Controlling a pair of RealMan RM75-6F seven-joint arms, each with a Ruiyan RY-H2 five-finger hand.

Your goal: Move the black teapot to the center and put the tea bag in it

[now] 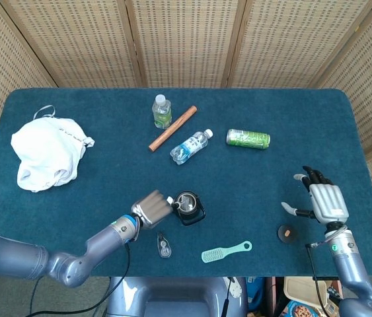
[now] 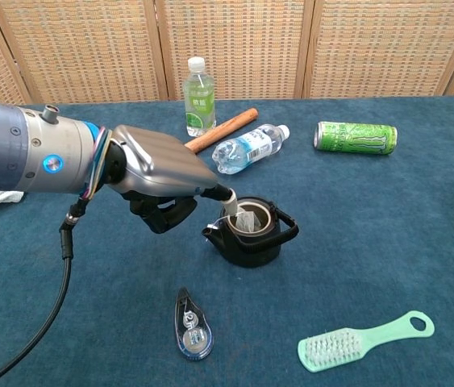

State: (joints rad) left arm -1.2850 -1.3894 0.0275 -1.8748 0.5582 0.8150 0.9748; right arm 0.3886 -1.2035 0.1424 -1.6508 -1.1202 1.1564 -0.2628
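The left hand (image 2: 158,169) reaches in from the tabletop's left side with one finger stretched straight out and the other fingers (image 2: 162,214) curled under the palm, holding nothing that can be seen. That outstretched fingertip sits right at the left rim of the black teapot (image 2: 251,234), beside its spout, and may be touching the rim, though the views do not settle this. The teapot lies directly beyond the fingertip toward the right edge, along the same line the finger points, so any further push would run across the open mouth. The tea bag (image 2: 245,220) stands inside that mouth, leaning against the inner wall, with its string draped over the rim near the fingertip. The teapot's handle arches over the far right side, away from the finger. In the head view the teapot (image 1: 188,207) stands near the middle of the tabletop, somewhat toward the front edge. The right hand (image 1: 322,201) hovers well apart near the right edge, fingers spread and empty, far less well placed than the left.
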